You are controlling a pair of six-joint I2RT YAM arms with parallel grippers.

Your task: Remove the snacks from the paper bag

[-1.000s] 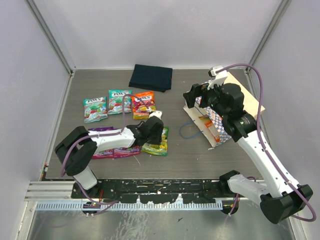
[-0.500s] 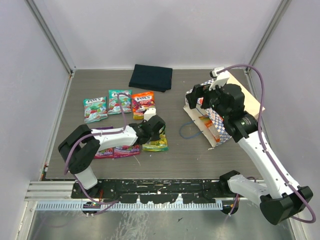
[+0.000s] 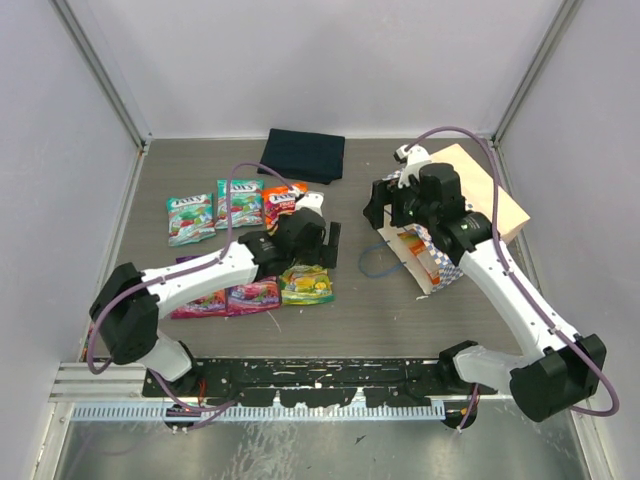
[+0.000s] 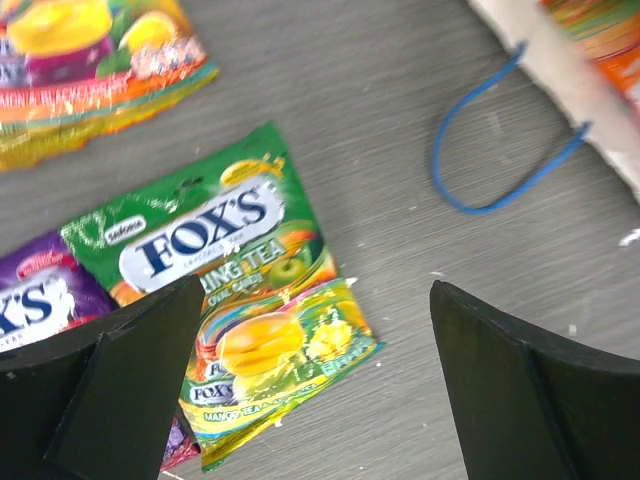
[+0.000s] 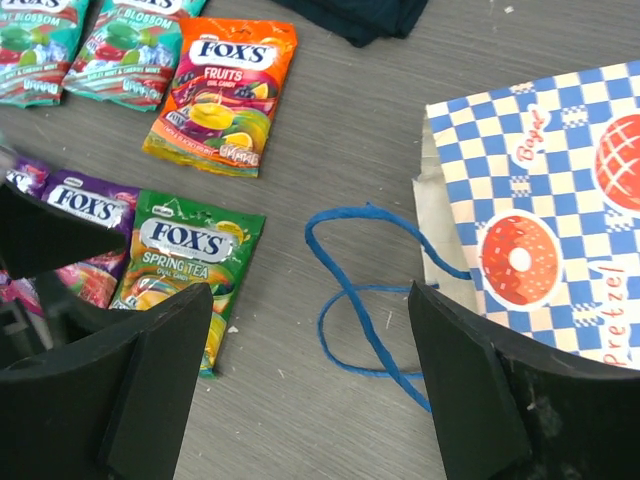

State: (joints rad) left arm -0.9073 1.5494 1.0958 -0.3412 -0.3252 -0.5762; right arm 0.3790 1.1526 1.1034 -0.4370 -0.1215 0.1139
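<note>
The checkered paper bag (image 3: 447, 262) lies on its side at the right, mouth to the left, with an orange pouch (image 3: 413, 247) showing inside and its blue cord handle (image 3: 375, 262) on the table. Six snacks lie at the left: two teal (image 3: 190, 217), one orange (image 3: 285, 200), two purple (image 3: 228, 299) and one green (image 3: 308, 285). My left gripper (image 3: 331, 245) hangs open just above the green pouch (image 4: 235, 290), holding nothing. My right gripper (image 3: 383, 207) is open at the bag's mouth, above the cord (image 5: 360, 290) and beside the bag (image 5: 560, 220).
A folded dark navy cloth (image 3: 302, 155) lies at the back centre. The bag's own bottom is tan. Grey walls enclose the table on three sides.
My left gripper has opened and let go of the green pouch, then lifted and moved slightly back. My right gripper has shifted slightly down and left at the bag's mouth.
</note>
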